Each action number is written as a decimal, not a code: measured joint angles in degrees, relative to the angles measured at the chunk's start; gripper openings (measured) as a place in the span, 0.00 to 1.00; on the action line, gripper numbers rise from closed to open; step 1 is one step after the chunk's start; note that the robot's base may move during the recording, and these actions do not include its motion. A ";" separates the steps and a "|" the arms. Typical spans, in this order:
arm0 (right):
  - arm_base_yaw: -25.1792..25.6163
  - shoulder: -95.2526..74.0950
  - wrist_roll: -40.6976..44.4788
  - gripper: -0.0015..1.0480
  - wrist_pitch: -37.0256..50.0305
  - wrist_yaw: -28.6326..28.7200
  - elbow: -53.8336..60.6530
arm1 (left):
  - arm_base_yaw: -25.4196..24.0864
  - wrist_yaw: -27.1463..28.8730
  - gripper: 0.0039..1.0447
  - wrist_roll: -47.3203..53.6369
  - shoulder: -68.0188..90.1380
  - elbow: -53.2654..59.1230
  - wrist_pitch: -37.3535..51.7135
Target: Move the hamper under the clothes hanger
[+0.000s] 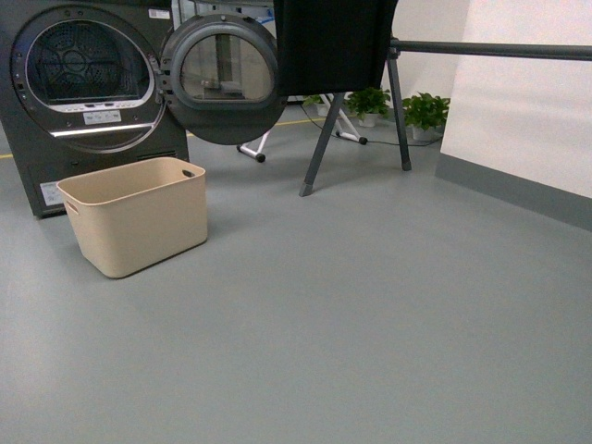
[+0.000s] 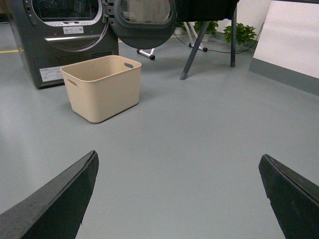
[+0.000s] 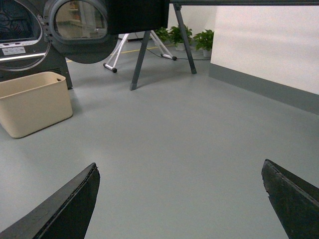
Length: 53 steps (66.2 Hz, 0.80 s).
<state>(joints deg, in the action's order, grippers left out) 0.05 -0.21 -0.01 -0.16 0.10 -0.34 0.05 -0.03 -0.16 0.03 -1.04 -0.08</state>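
Note:
The beige hamper (image 1: 136,215) stands empty on the grey floor at the left, right in front of the dryer; it also shows in the left wrist view (image 2: 102,87) and the right wrist view (image 3: 34,102). The clothes hanger (image 1: 490,49), a dark grey bar on slanted legs (image 1: 322,148), stands farther back to the right with a black cloth (image 1: 333,44) hung over it. My left gripper (image 2: 178,162) is open over bare floor, well short of the hamper. My right gripper (image 3: 179,167) is open too, holding nothing. Neither arm shows in the front view.
A dark grey dryer (image 1: 88,88) with its round door (image 1: 222,79) swung open stands behind the hamper. A white-legged stand (image 1: 259,148), potted plants (image 1: 425,113) and a floor cable lie at the back. A white wall with grey skirting (image 1: 518,190) runs along the right.

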 joint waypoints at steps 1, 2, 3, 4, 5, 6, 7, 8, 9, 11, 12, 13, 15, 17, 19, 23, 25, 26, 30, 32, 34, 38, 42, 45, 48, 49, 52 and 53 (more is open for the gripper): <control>0.00 0.00 0.02 0.92 0.00 0.00 0.00 | 0.00 0.00 0.94 0.00 0.00 0.00 0.00; 0.00 0.00 0.00 0.92 0.00 0.00 0.00 | 0.00 0.00 0.94 0.00 0.00 0.00 0.00; 0.00 0.00 0.02 0.92 0.00 0.00 0.00 | 0.00 0.00 0.94 0.00 0.00 0.00 0.00; 0.00 0.00 0.00 0.92 0.00 0.00 0.00 | 0.00 0.00 0.94 0.00 0.00 0.00 0.00; 0.00 0.00 0.00 0.92 0.00 0.00 0.00 | 0.00 0.00 0.94 0.00 0.00 0.00 0.00; 0.00 0.00 0.00 0.92 0.00 0.00 0.00 | 0.00 0.00 0.94 0.00 0.00 0.00 0.00; 0.00 0.00 0.00 0.92 0.00 0.00 0.00 | 0.00 0.00 0.94 0.00 0.00 0.00 0.00; 0.00 0.00 0.00 0.92 0.00 0.00 0.00 | 0.00 0.00 0.94 0.00 0.00 0.00 0.00; 0.00 0.00 0.00 0.92 0.00 0.00 0.00 | 0.00 0.00 0.94 0.00 0.00 0.00 0.00; 0.00 0.00 0.00 0.92 0.00 0.00 0.00 | 0.00 0.00 0.94 0.00 0.00 0.00 0.00; 0.00 0.00 0.02 0.92 0.00 0.00 0.00 | 0.00 0.00 0.94 0.00 0.00 0.00 0.00; 0.00 0.00 0.02 0.92 0.00 0.00 0.00 | 0.00 0.00 0.94 0.00 0.00 0.00 0.00; 0.00 0.00 0.00 0.92 0.00 0.00 0.00 | 0.00 0.00 0.94 0.00 0.00 0.00 0.00; 0.00 0.00 0.00 0.92 0.00 0.00 0.00 | 0.00 0.00 0.94 0.00 0.00 0.00 0.00; 0.00 0.00 0.00 0.92 0.00 0.00 -0.02 | 0.00 0.00 0.94 0.00 0.00 0.00 0.00; 0.00 0.00 0.00 0.92 0.00 0.00 0.00 | 0.00 0.00 0.94 0.00 0.00 0.00 0.00; 0.00 0.00 0.00 0.92 0.00 0.00 0.00 | 0.00 0.00 0.94 0.00 0.00 0.00 0.00; 0.00 0.00 0.02 0.92 0.00 0.00 0.00 | 0.00 0.00 0.94 0.00 -0.04 0.00 0.00; 0.00 0.00 0.00 0.92 0.00 0.00 0.00 | 0.00 0.00 0.94 0.00 -0.02 0.00 0.00; 0.00 0.00 0.00 0.92 0.00 0.00 0.00 | 0.00 0.00 0.94 0.00 -0.02 0.00 0.00; 0.00 0.00 0.00 0.92 0.00 0.00 0.00 | 0.00 0.00 0.94 0.00 -0.04 0.00 0.00; 0.00 0.00 0.00 0.92 0.00 0.00 0.00 | 0.00 0.00 0.94 0.00 -0.04 0.00 0.00; 0.00 0.00 0.00 0.92 0.00 0.00 0.00 | 0.00 0.00 0.94 0.00 -0.04 0.00 0.00; 0.00 0.00 0.02 0.92 0.00 0.02 0.00 | 0.00 0.00 0.94 0.00 -0.04 0.00 0.00; 0.00 0.00 0.02 0.92 0.00 0.02 0.00 | 0.00 0.00 0.94 0.00 -0.02 0.00 0.00; 0.00 0.00 0.02 0.92 0.00 0.00 0.00 | 0.00 0.00 0.94 0.00 -0.02 0.00 0.00; 0.00 0.00 0.00 0.92 0.00 0.00 0.00 | 0.00 0.00 0.94 0.00 -0.02 0.00 0.00; 0.00 0.00 0.00 0.92 0.00 0.00 0.00 | 0.00 0.00 0.94 0.00 -0.02 0.00 0.00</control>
<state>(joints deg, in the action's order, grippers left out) 0.05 -0.21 -0.01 -0.16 0.10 -0.34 0.05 -0.03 -0.16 0.01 -1.04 -0.08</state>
